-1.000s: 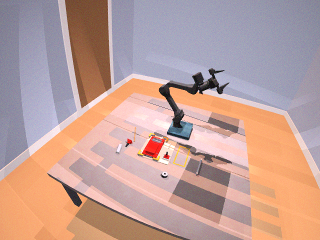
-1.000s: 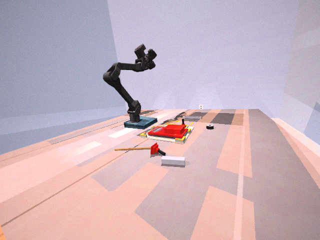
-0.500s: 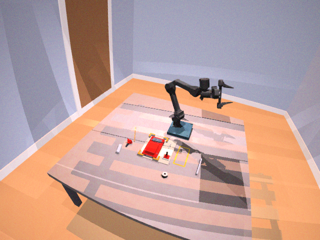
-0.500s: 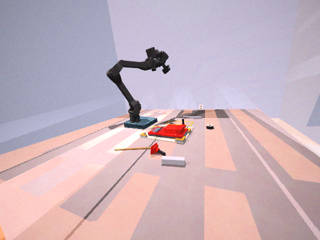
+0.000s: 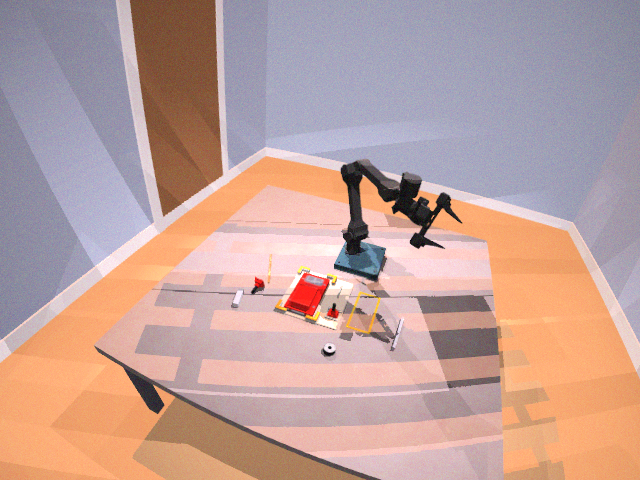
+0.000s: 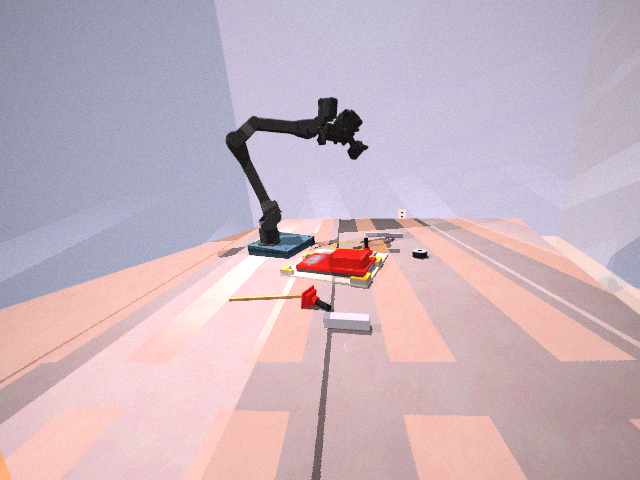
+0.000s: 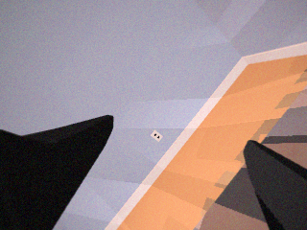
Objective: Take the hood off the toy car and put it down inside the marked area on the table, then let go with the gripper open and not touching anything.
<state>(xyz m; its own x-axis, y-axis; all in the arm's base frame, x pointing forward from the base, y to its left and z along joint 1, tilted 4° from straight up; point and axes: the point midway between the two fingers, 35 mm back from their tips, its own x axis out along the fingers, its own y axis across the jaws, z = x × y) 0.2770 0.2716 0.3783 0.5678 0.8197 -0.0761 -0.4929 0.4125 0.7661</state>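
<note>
Toy car (image 5: 307, 294) (image 6: 336, 262) on its pale tray (image 5: 334, 323) (image 6: 320, 277), mid-frame from above
Its red hood seems in place (marked outline (image 5: 347, 311) (image 6: 385, 246) just right); upper right, the tool (image 5: 452, 235) (image 6: 366, 148) (image 7: 177, 133) gapes wide, touching nothing.

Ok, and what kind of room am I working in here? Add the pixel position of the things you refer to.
Probably a plain indoor room set up for tabletop robot work: pale walls meet an orange floor (image 5: 232, 191) (image 7: 206, 144), there's a brown door (image 5: 178, 93), and the arm's blue base plate (image 5: 376, 254) (image 6: 305, 241) sits on a table.
</note>
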